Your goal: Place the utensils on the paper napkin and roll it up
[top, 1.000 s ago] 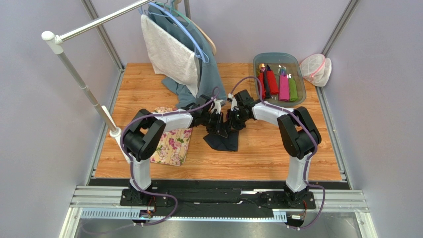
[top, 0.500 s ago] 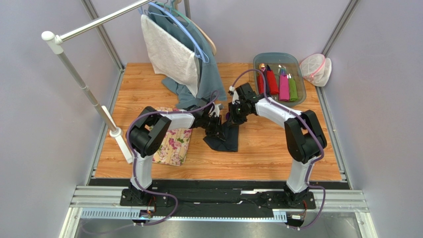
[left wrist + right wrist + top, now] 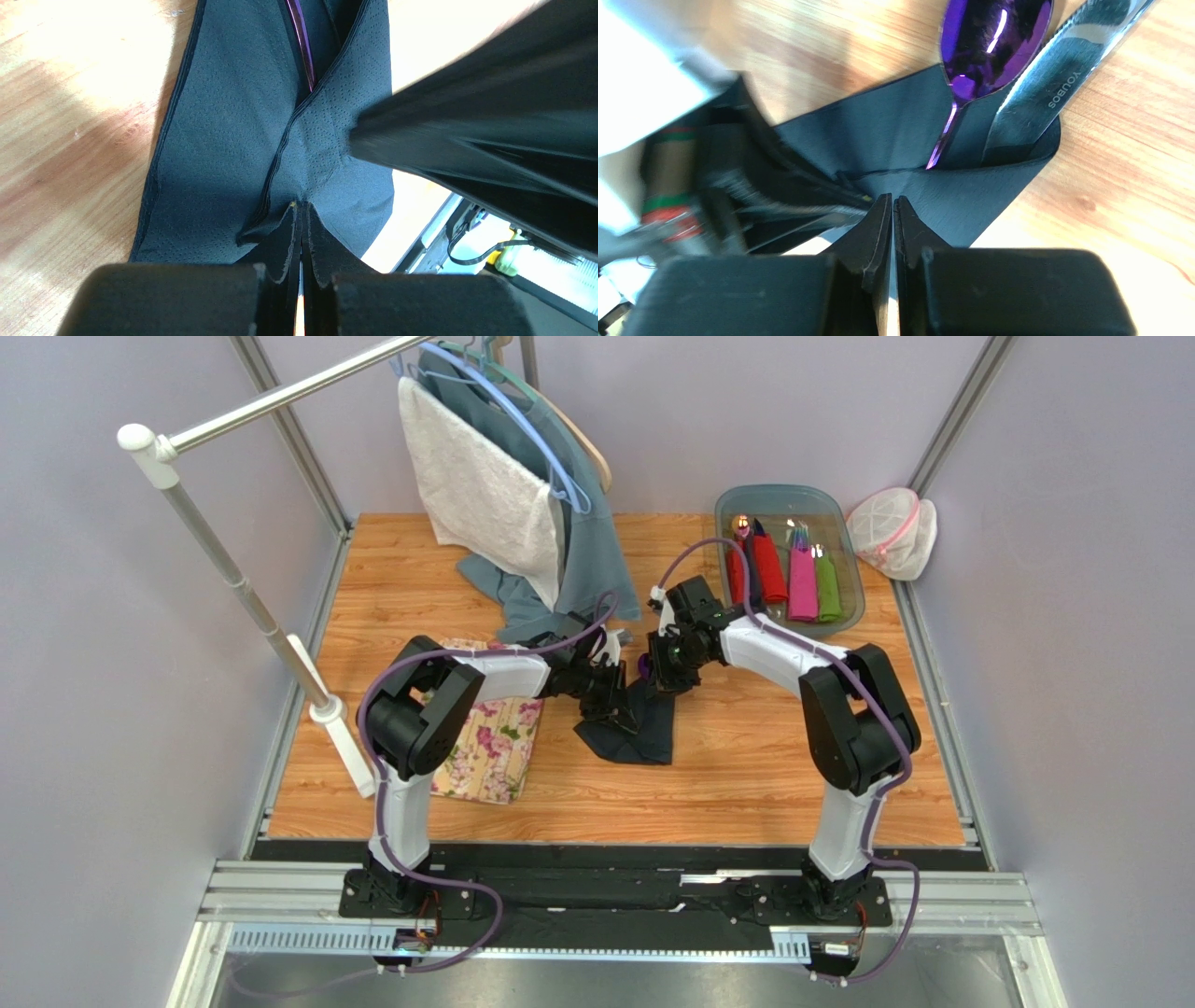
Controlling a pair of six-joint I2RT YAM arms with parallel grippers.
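Dark napkin (image 3: 634, 739) wraps purple spoon (image 3: 987, 42) and knife (image 3: 1050, 80), heads poking out. Left tool (image 3: 302, 208) clamps a fold and right tool (image 3: 892, 203) hovers shut above the napkin, likely to tighten the roll.

The left arm (image 3: 417, 721) and right arm (image 3: 852, 717) match: bulky black joint housings joined by smooth white segments. A purple cable (image 3: 913, 896) loops alongside each, down to a long black base plate (image 3: 603, 907) at the bottom of the frame. The left gripper (image 3: 302, 207) and right gripper (image 3: 893, 201) have matte black fingers (image 3: 875, 241) tapering to thin wedge tips.
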